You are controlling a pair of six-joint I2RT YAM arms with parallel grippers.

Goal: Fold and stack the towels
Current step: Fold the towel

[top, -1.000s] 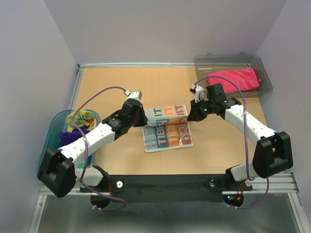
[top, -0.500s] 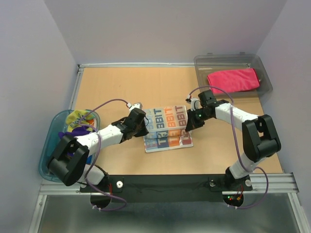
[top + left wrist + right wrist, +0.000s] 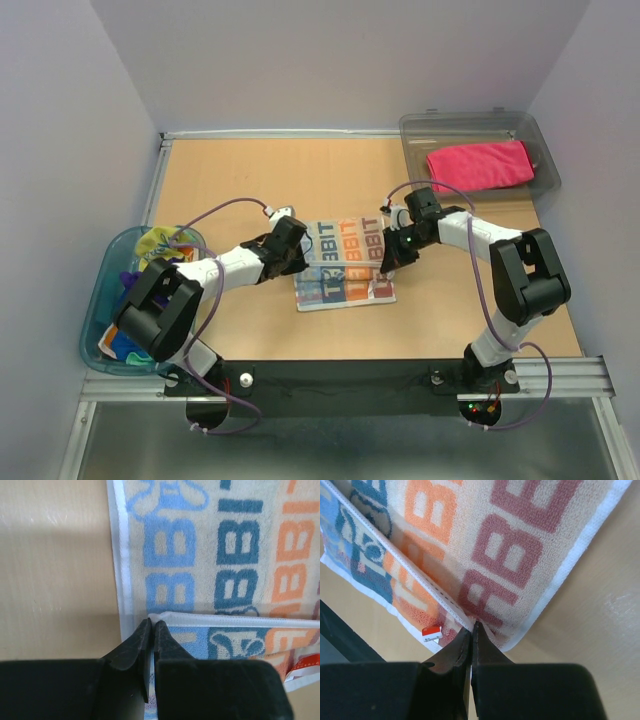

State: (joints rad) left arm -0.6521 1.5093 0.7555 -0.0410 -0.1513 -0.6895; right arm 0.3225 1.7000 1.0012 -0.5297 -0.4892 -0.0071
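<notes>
The striped towel (image 3: 345,262) with big letters lies mid-table, its far part folded over toward the near edge. My left gripper (image 3: 299,258) is shut on the left corner of that folded white hem; in the left wrist view the gripper (image 3: 151,623) pinches the hem of the towel (image 3: 240,555). My right gripper (image 3: 386,258) is shut on the right corner, and the right wrist view shows the gripper (image 3: 471,627) nipping the hem of the towel (image 3: 495,530). A magenta pink towel (image 3: 480,165) lies folded in the bin. Yellow (image 3: 160,243) and purple (image 3: 132,285) towels sit in the tub.
The clear grey plastic bin (image 3: 545,150) stands at the back right corner. The blue-rimmed oval tub (image 3: 97,318) sits at the left table edge beside my left arm. A small red tag (image 3: 431,632) shows on the striped towel's lower layer.
Both grippers have come down and toward the near edge, carrying the striped towel's held hem over its lower part. The folded flap now lies flatter and wider.
</notes>
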